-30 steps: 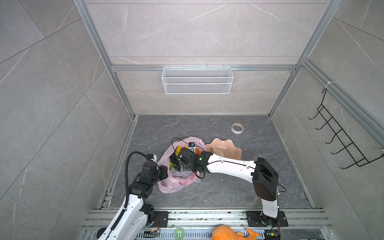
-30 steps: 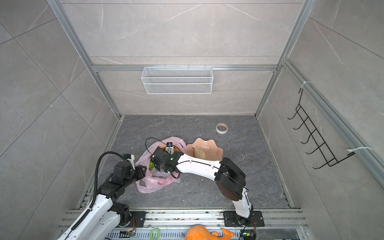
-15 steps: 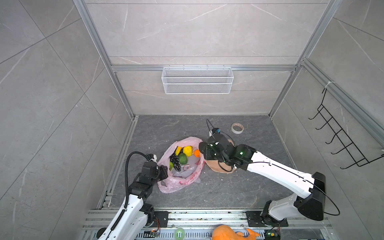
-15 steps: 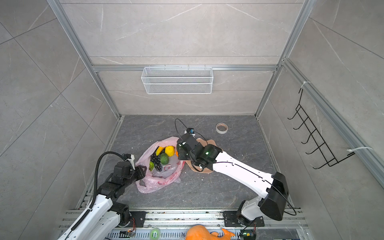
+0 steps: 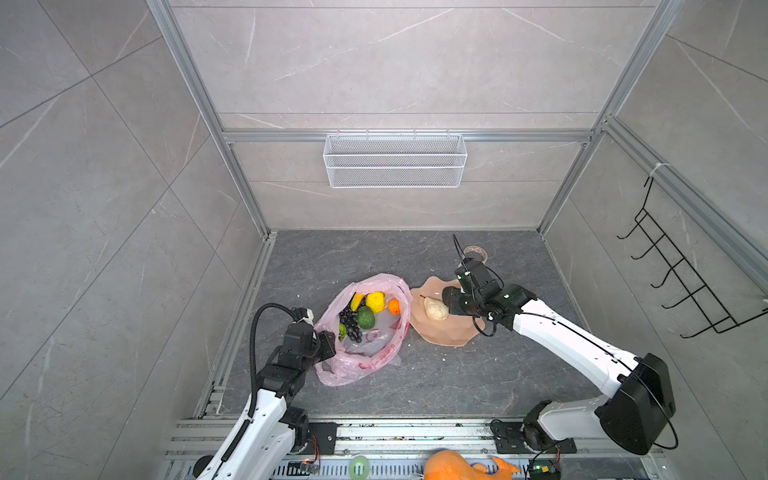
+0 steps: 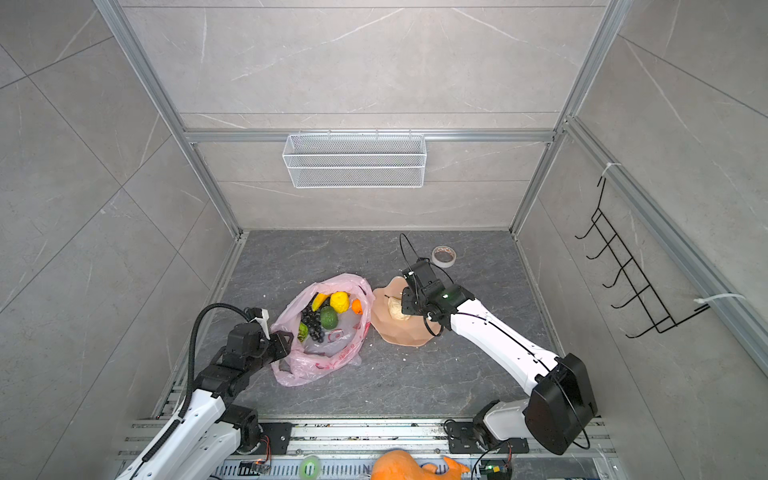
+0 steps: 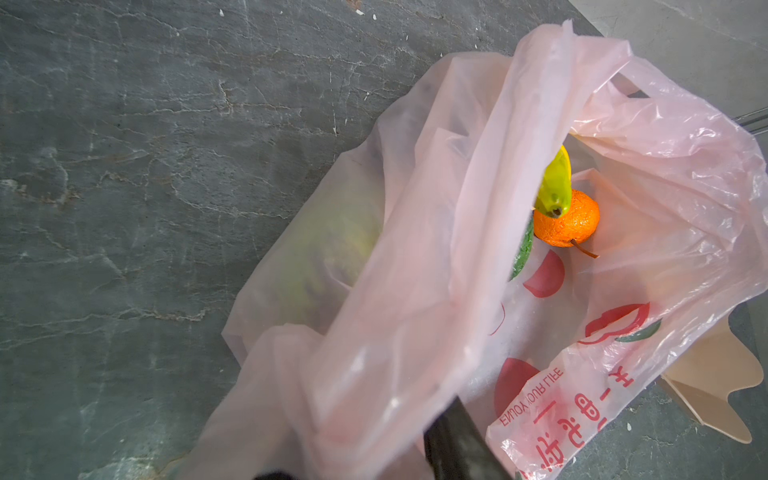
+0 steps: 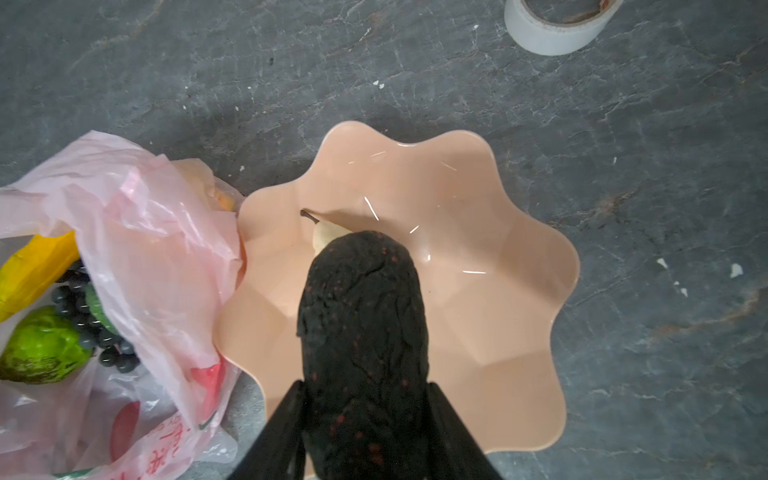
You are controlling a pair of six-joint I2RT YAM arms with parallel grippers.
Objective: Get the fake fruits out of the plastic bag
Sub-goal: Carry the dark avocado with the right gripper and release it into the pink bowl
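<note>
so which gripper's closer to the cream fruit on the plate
Right. The right gripper, shut on a dark avocado, hangs over the peach plate beside the cream fruit; the left gripper grips the left edge of the pink bag.

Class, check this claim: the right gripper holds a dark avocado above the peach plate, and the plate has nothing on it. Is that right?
Not quite. The right gripper does hold the dark avocado above the peach plate, but the plate is not bare: a cream-white fruit lies on it, as both top views show.
</note>
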